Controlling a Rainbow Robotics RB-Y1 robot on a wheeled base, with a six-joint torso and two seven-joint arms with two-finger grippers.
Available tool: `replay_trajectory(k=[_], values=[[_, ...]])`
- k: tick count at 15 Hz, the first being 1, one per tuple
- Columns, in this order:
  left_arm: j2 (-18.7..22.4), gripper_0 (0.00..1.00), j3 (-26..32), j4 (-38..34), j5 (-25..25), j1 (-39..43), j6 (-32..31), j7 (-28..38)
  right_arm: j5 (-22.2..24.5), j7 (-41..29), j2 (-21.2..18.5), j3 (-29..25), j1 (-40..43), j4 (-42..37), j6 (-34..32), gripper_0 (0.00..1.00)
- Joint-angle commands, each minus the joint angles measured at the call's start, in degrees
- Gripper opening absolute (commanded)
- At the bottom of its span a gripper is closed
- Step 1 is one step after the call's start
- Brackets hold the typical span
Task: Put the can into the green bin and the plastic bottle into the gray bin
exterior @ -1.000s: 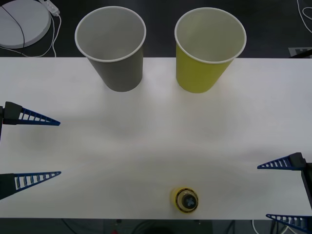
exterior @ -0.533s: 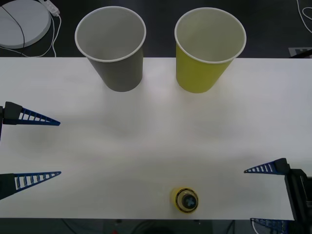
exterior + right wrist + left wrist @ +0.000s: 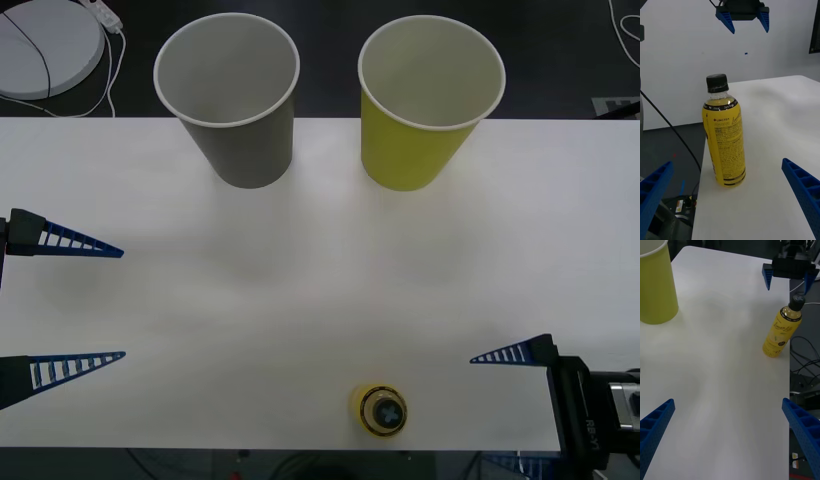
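Note:
The plastic bottle [image 3: 378, 410] stands upright by the table's front edge, yellow with a black cap; it also shows in the right wrist view [image 3: 724, 135] and the left wrist view [image 3: 784, 328]. My right gripper [image 3: 508, 410] is open, level with the bottle and a short way to its right, not touching it. At the table's left edge my left gripper [image 3: 85, 300] is open and holds nothing. The gray bin [image 3: 226, 95] stands at the back left and the green bin [image 3: 430, 100] at the back right, both upright with nothing visible inside. The can is out of view.
The white table [image 3: 320, 270] is bare between the bins and the bottle. The bottle stands close to the table's front edge. Behind the table at the far left, a white round disc [image 3: 45, 45] with a cable lies on the dark floor.
My right gripper has moved left along the front edge toward the bottle, still open. The left gripper, the bottle and both bins have not moved.

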Motion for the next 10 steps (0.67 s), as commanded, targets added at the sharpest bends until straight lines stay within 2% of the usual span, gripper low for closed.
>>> replay_trajectory(k=[1,10], values=[[0.0,1.00,0.0,0.0,0.0,0.0,0.0,0.0,0.1,0.6,0.5,1.0,-0.6,0.0,0.0,1.00],[0.0,1.00,0.0,0.0,0.0,0.0,0.0,0.0,-0.3,-0.3,3.5,5.1,-4.5,0.0,2.2,1.00]])
